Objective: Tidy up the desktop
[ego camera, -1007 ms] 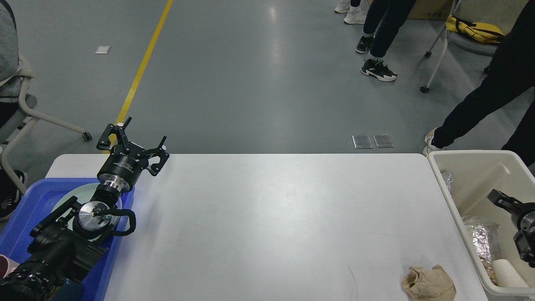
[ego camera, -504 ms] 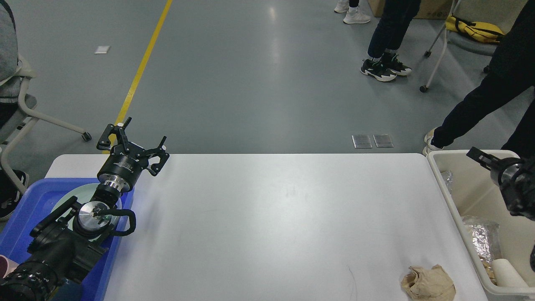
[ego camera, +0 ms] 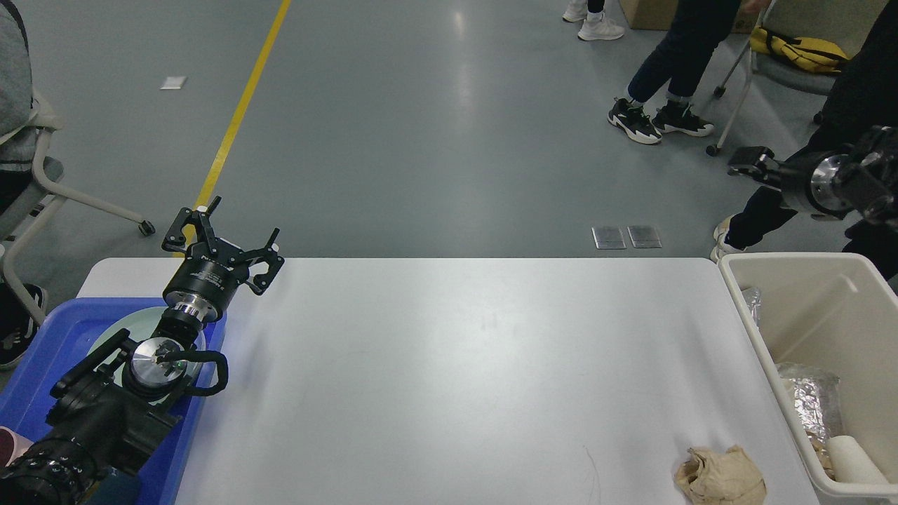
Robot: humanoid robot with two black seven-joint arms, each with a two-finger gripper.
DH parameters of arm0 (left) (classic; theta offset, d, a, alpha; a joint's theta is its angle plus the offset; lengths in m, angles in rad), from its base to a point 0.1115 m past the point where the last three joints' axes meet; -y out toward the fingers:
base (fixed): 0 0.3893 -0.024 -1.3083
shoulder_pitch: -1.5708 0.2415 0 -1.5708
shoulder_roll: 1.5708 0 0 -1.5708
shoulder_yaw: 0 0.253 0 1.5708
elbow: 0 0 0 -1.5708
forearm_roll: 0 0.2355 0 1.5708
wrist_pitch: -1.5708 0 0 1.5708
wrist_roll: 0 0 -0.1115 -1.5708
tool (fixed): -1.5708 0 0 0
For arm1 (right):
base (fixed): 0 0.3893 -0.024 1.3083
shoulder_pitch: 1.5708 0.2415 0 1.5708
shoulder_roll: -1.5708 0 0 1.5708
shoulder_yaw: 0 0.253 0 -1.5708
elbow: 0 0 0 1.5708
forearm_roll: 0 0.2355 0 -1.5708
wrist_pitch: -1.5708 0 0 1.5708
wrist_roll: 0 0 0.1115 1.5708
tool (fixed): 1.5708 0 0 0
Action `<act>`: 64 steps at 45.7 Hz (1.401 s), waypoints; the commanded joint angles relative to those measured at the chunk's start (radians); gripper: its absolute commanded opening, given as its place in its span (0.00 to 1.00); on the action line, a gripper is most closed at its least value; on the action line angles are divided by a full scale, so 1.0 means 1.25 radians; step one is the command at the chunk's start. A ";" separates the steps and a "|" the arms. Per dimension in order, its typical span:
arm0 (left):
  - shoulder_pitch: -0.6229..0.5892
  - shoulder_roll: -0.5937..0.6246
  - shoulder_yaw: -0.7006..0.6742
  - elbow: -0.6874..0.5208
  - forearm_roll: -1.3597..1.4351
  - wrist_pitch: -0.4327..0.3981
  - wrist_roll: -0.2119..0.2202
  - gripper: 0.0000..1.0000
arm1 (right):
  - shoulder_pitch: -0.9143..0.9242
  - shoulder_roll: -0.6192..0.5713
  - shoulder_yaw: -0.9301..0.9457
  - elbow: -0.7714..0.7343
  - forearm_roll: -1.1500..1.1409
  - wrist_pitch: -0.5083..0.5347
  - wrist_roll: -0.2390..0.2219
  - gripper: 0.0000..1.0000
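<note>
Jaws spread wide, empty on left gripper [ego camera: 223, 238], above blue tray [ego camera: 42, 337] corner. Right gripper [ego camera: 745, 160] raised beyond the cream bin [ego camera: 744, 308], jaw state cannot tell. One desktop [ego camera: 456, 372] fills centre; one crumpled brown paper [ego camera: 720, 477] at its near right corner.

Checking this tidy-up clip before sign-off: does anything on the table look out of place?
Yes. A crumpled brown paper wad lies loose on the white table at its near right corner, just outside the cream bin that already holds foil and other scraps. A thin dark curved mark, perhaps a hair, sits just left of it. Neither claw is near it.
</note>
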 commanded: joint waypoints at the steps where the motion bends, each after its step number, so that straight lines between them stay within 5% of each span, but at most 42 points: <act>1: 0.000 0.000 0.000 0.000 -0.001 0.001 0.000 0.96 | 0.115 -0.012 -0.011 0.218 -0.031 0.001 -0.001 1.00; 11: 0.000 0.000 0.000 0.000 -0.001 -0.001 0.000 0.96 | 0.228 -0.028 -0.012 0.523 -0.094 -0.003 -0.006 1.00; 29: 0.000 0.000 0.000 0.000 -0.001 -0.001 0.000 0.96 | 0.313 -0.001 -0.050 0.763 -0.093 -0.027 -0.015 1.00; 64: 0.000 0.000 0.000 0.000 -0.001 -0.001 0.000 0.96 | 0.314 -0.013 -0.064 0.771 -0.038 -0.085 -0.013 1.00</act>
